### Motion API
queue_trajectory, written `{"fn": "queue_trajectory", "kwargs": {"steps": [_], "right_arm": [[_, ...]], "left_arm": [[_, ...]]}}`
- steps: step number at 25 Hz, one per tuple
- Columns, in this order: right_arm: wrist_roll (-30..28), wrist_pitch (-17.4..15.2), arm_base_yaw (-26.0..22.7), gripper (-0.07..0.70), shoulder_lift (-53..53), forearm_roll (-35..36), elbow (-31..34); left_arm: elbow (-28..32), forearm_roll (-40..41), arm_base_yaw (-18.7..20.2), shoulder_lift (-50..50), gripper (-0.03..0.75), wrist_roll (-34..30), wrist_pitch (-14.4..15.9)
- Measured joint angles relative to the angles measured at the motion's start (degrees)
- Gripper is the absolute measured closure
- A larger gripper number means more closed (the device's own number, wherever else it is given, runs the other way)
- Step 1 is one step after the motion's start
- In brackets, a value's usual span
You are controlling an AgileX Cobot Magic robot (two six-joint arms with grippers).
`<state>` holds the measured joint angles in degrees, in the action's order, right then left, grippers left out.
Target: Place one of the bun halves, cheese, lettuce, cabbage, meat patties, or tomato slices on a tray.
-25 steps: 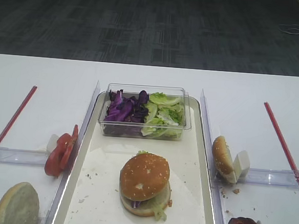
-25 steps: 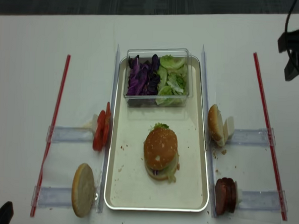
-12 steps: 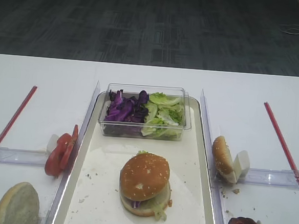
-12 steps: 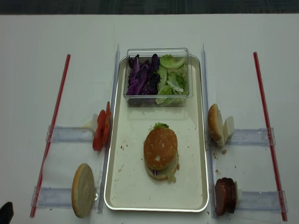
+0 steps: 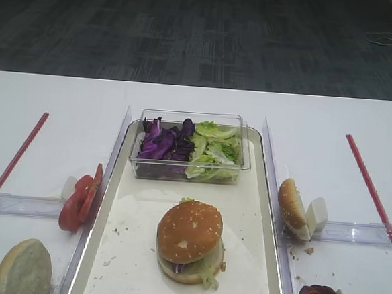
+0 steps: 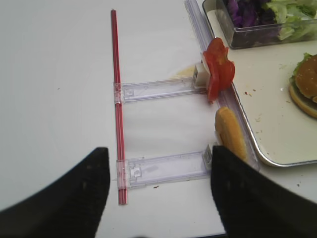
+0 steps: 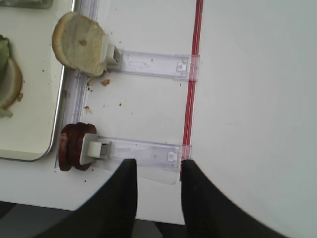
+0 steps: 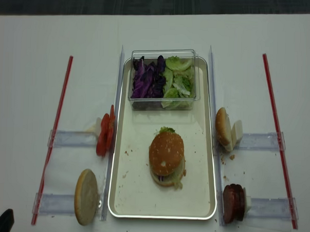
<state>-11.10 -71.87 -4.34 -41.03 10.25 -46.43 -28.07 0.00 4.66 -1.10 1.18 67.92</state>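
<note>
Sesame bun top (image 5: 189, 231) sits on the stacked burger, mid-tray (image 8: 121, 199).
Right gripper (image 7: 157, 171): jaws partly apart, empty, above the table edge beside the meat patties (image 7: 73, 147). Left gripper (image 6: 157, 163): jaws wide, empty, the pale bun half (image 6: 229, 133) near its right finger.

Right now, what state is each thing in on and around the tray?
tray: holds a stacked burger and the salad box
bun top: capping the burger
clear box: open, cabbage left, lettuce right
tomato slices: on edge, left of tray
meat patties: on edge, right of tray
right pincer: empty
left pincer: open, empty
</note>
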Motion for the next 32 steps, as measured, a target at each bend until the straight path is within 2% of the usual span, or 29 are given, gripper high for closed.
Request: {"fn": "queue_trajectory", "kwargs": {"steps": [13,23,28,32], "right_arm": [[-0.23,1.34,0.0,0.406,23.69,-0.69,9.16],[0.7,0.62,0.0,0.409,40.16,-2.44,13.17],[1.93,-1.46,0.0,0.409,41.94,-3.18,16.35],[2.6,-1.3,0.46,0.409,42.07,-3.31,16.93]], "left_arm": [[0.0,0.0,0.0,0.0,0.294,0.0,0.0],[0.0,0.0,0.0,0.0,0.294,0.0,0.0],[0.0,0.0,0.0,0.0,0.294,0.0,0.0],[0.0,0.0,0.0,0.0,0.294,0.0,0.0]]}}
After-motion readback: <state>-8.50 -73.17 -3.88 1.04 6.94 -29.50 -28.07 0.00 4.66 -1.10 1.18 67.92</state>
